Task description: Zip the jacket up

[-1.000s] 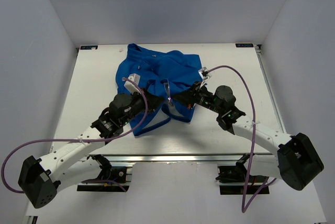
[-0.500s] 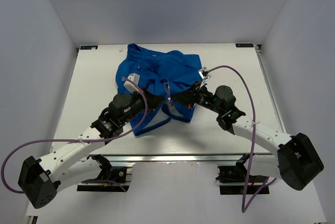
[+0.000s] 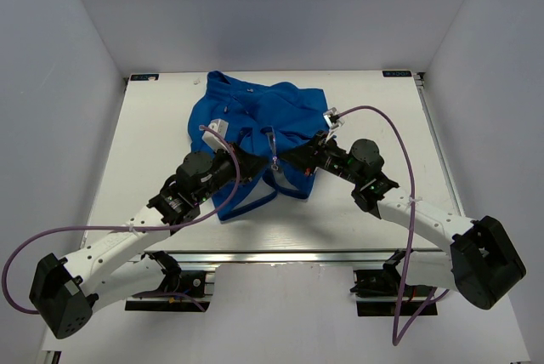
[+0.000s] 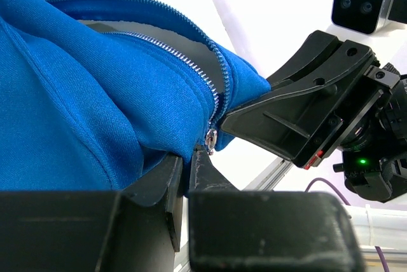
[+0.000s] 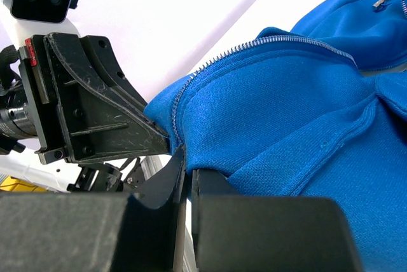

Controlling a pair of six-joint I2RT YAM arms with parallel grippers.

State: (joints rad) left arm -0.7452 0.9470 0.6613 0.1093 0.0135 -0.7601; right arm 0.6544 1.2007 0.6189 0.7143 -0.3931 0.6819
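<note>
- We see the jacket (image 3: 255,113) bunched mid-table (image 3: 382,126), toward the far side. Both arms meet at its near hem.
- Left gripper (image 3: 245,165) is pinched nearly closed on hem fabric just beside the zip pull (image 4: 210,139). Right gripper (image 3: 295,158) is likewise clamped on the opposite hem edge.
- Risk: neither seems to hold the pull itself, and soft fabric may slip out under tension.
- Risk: grippers sit v. close and could collide, or fabric could jam the teeth (image 4: 202,76).
</note>
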